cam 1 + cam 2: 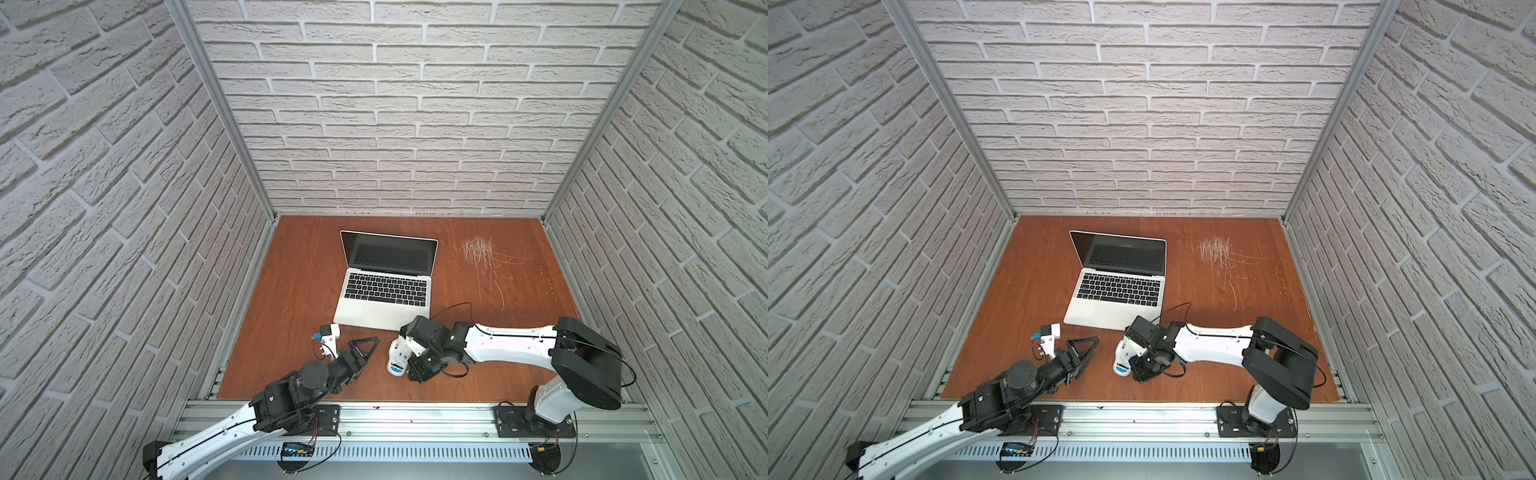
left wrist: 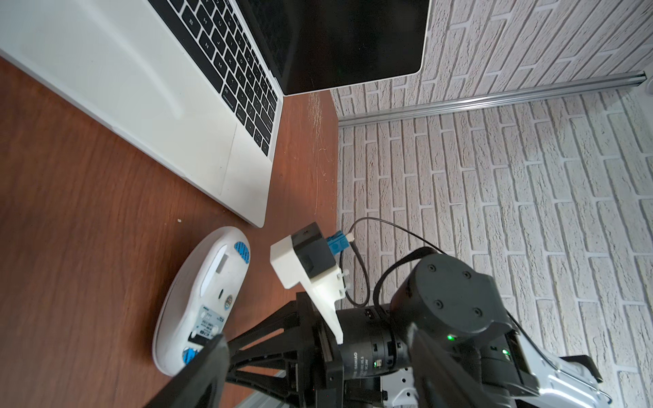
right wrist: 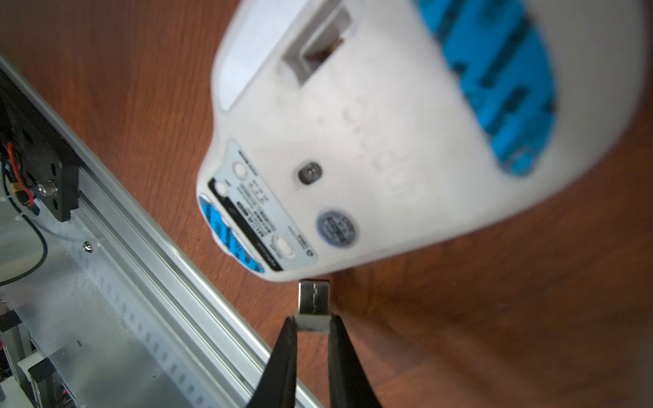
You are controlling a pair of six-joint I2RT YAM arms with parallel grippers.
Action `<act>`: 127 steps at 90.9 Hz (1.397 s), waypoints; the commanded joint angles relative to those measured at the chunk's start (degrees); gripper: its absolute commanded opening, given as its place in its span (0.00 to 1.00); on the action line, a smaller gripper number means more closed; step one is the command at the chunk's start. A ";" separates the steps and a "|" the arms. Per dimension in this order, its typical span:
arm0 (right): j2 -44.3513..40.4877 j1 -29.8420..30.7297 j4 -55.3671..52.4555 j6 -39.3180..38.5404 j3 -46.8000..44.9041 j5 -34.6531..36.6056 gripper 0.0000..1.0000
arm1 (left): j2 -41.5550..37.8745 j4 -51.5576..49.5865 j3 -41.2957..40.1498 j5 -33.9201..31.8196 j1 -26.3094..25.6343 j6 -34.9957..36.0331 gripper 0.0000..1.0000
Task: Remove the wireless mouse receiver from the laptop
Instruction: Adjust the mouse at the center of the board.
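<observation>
White letters on laptop (image 2: 134,106) keys (image 2: 233,63)

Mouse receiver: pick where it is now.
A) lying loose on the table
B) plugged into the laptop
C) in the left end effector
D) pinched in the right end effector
D: in the right wrist view the right end effector is shut on the receiver, beside the upturned mouse.
</observation>
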 commanded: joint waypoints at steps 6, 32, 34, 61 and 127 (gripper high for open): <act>2.86 1.43 2.26 1.08 2.84 0.78 0.03 | 0.85 -17.54 -4.25 -1.81 -0.14 -0.06 0.83; 6.17 2.86 4.40 2.51 6.04 1.04 0.03 | 1.65 -17.98 -4.32 -2.12 -0.21 -0.32 0.84; 6.41 2.90 4.42 2.61 6.22 1.02 0.03 | 1.67 -18.05 -4.33 -2.10 -0.17 -0.32 0.84; 7.25 3.03 6.71 2.78 6.76 0.92 0.03 | 1.83 -18.75 -4.33 -2.37 -0.14 -0.40 0.85; 0.99 2.93 1.61 -3.07 6.47 -3.61 0.03 | 1.45 -19.53 -4.25 -2.26 -0.05 0.24 0.86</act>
